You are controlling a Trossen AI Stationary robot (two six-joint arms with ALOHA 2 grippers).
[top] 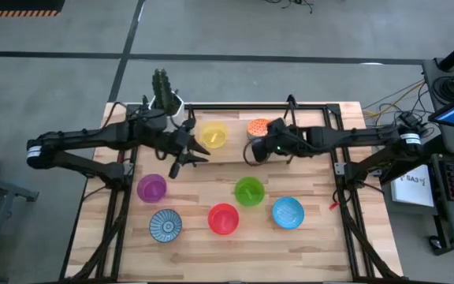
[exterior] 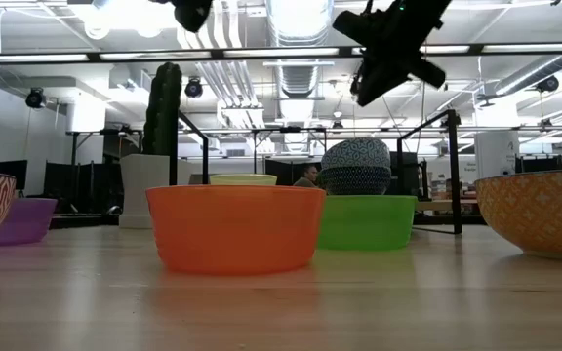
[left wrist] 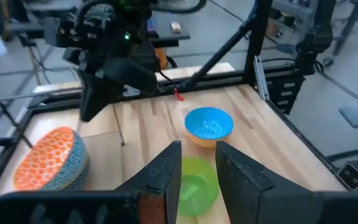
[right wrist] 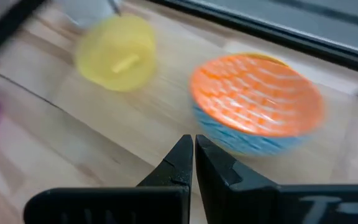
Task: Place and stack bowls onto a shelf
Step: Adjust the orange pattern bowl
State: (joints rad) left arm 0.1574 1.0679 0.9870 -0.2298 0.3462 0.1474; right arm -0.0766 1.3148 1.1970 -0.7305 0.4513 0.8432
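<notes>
Nearest the low camera, an orange-red bowl (exterior: 235, 227) sits on the worktop (top: 211, 237), with the green bowl (top: 249, 191), blue bowl (top: 288, 212), purple bowl (top: 151, 188) and a blue-patterned white bowl (top: 165, 225) spread around it, all still off the shelf (top: 235, 154). On that light-wood shelf at the far side stand the yellow bowl (top: 213, 134) and an orange-patterned bowl (top: 258, 128), which seems to rest on another bowl beneath it. Over the shelf just beside that stack hangs the right gripper (top: 256, 152), its fingers pressed together and holding nothing. Across from it the left gripper (top: 181, 160), fingers partly apart and empty, hovers above the shelf's front edge near the yellow bowl. Both arms reach inward from the worktop's sides, raised clear of the bowls. By the look of it, one placement is finished; the next move calls for spreading the fingers and descending onto a loose bowl's rim.
</notes>
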